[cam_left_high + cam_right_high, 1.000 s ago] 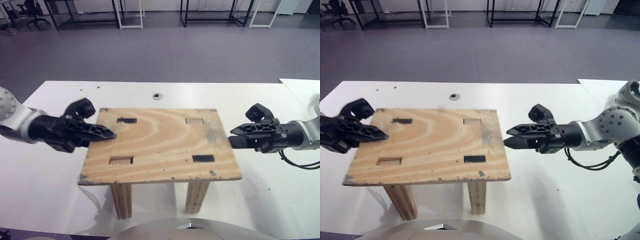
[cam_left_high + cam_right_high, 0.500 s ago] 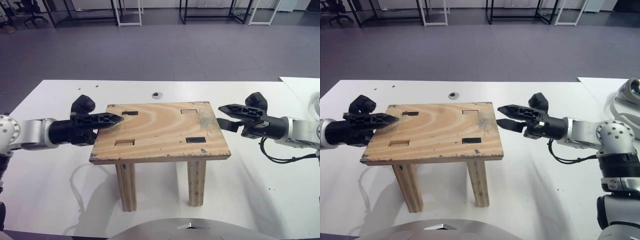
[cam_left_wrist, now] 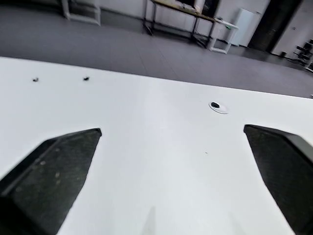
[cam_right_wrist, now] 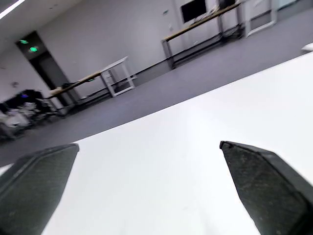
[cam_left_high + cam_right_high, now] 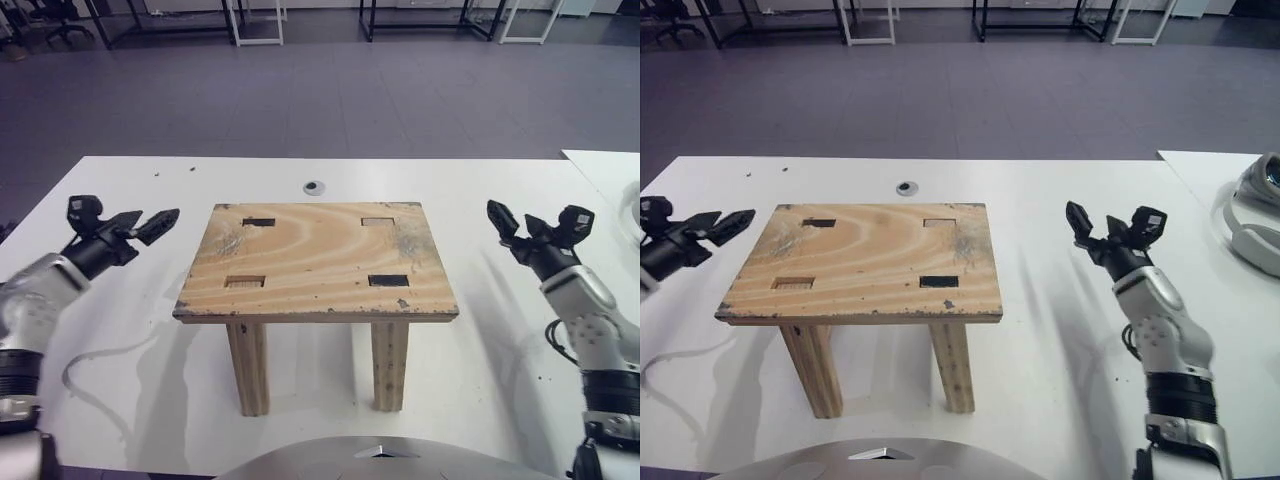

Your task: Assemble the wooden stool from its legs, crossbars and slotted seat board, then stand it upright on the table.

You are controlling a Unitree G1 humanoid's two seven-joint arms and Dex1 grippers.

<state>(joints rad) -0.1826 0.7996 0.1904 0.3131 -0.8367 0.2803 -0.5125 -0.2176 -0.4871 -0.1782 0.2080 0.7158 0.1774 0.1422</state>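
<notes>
The wooden stool (image 5: 316, 262) stands upright in the middle of the white table (image 5: 480, 190). Its slotted seat board faces up and two front legs (image 5: 248, 365) rest on the tabletop. My left gripper (image 5: 125, 220) hangs open off the stool's left side, well apart from the board. My right gripper (image 5: 540, 215) is open off the right side, also clear of it. In the left wrist view my left gripper (image 3: 172, 129) spreads wide over bare table. In the right wrist view my right gripper (image 4: 149, 144) does the same.
A small round grommet (image 5: 316, 187) sits in the table behind the stool. A white rounded object (image 5: 1255, 215) lies at the far right. A cable's shadow falls on the table near the left arm. Metal-framed tables stand on the grey floor beyond.
The stool has come down and away from the camera to stand on the table. Both grippers left the seat board's side edges, drew outward and opened.
</notes>
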